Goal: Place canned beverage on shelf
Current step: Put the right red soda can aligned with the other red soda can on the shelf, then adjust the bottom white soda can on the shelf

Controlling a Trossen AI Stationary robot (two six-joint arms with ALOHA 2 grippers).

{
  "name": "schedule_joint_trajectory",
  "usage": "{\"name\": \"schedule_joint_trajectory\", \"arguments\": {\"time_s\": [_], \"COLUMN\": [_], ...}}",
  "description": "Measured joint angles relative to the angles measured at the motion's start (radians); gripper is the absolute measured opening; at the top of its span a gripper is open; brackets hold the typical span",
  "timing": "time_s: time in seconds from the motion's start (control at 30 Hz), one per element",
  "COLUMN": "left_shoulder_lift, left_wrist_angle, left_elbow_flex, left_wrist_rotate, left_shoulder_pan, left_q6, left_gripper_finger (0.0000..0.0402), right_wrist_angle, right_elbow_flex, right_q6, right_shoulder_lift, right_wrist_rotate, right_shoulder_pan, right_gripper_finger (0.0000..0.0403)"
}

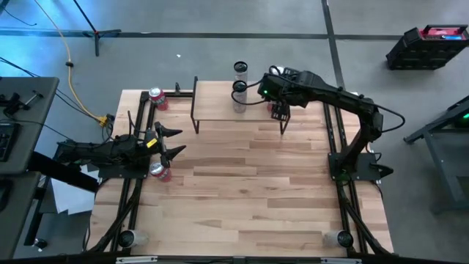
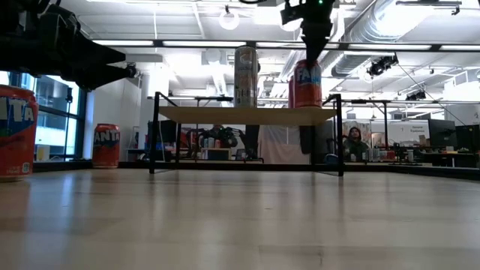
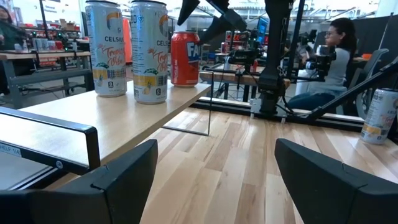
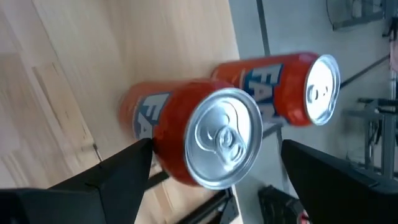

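Observation:
A red canned beverage [image 2: 306, 84] stands upright on its base at the right end of the shelf [image 2: 247, 115], a light wood plank on thin black legs at the table's far side. My right gripper [image 4: 216, 146] hangs open just above the can's silver top [image 4: 225, 138], slanting down, with one finger to either side. The left wrist view shows its fingers above the can [image 3: 185, 58]. A second red can [image 4: 292, 87] shows just beyond it in the right wrist view. My left gripper [image 1: 174, 141] waits open and level at the table's left side.
Two tall slim cans [image 3: 149, 53] stand in the middle of the shelf. Red cans stand on the table at the far left [image 1: 156, 97] and beside my left gripper [image 1: 159, 170]. Another can [image 3: 379, 115] stands on the right. A person [image 3: 336, 50] sits beyond the table.

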Motion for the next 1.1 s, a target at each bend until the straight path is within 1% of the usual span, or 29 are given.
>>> {"name": "schedule_joint_trajectory", "arguments": {"time_s": [0.23, 0.4, 0.5, 0.6, 0.73, 0.87, 0.97, 1.1], "left_shoulder_lift": [0.0, 0.0, 0.0, 0.0, 0.0, 0.0, 0.0, 0.0], "left_wrist_angle": [0.0, 0.0, 0.0, 0.0, 0.0, 0.0, 0.0, 0.0], "left_elbow_flex": [0.0, 0.0, 0.0, 0.0, 0.0, 0.0, 0.0, 0.0], "left_wrist_rotate": [0.0, 0.0, 0.0, 0.0, 0.0, 0.0, 0.0, 0.0], "left_shoulder_pan": [0.0, 0.0, 0.0, 0.0, 0.0, 0.0, 0.0, 0.0], "left_q6": [0.0, 0.0, 0.0, 0.0, 0.0, 0.0, 0.0, 0.0], "left_gripper_finger": [0.0314, 0.0314, 0.0314, 0.0314, 0.0314, 0.0314, 0.0314, 0.0314], "right_wrist_angle": [-0.016, 0.004, 0.015, 0.028, 0.065, 0.118, 0.186, 0.297], "right_elbow_flex": [0.0, 0.0, -0.007, -0.056, -0.164, -0.257, -0.294, -0.333], "right_q6": [0.02, 0.022, 0.056, 0.092, 0.131, 0.165, 0.181, 0.179], "right_shoulder_lift": [-0.02, -0.082, -0.13, -0.184, -0.273, -0.357, -0.412, -0.469], "right_wrist_rotate": [0.001, 0.004, 0.007, 0.034, 0.084, 0.086, 0.079, 0.015], "right_shoulder_pan": [0.005, 0.016, 0.006, -0.02, -0.046, -0.052, -0.03, 0.049], "right_gripper_finger": [0.0344, 0.0344, 0.0344, 0.0344, 0.0344, 0.0344, 0.0344, 0.0344]}}
